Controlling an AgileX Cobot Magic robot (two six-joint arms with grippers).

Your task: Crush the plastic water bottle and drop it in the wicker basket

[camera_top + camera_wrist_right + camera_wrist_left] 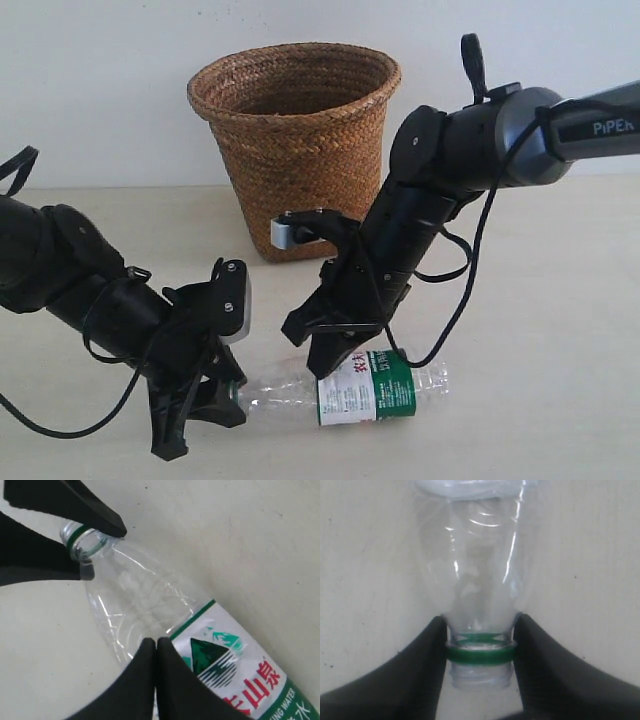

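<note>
The clear plastic water bottle (360, 392) lies on its side on the pale table, its white-and-green label with red characters facing up. No cap shows on its mouth. My left gripper (232, 395) is shut on the bottle's green-ringed neck (480, 652), one finger (427, 670) on each side. My right gripper (325, 362) is shut, its two fingertips pressed together with nothing between them. They rest on top of the bottle's body (145, 600) at the label's edge. The right gripper (156, 642) sits partway along the bottle from the left gripper (106, 551).
The brown wicker basket (295, 130) stands upright at the back of the table against the white wall, behind both arms, with its mouth open. Black cables hang from both arms. Bare tabletop (540, 300) lies to the right.
</note>
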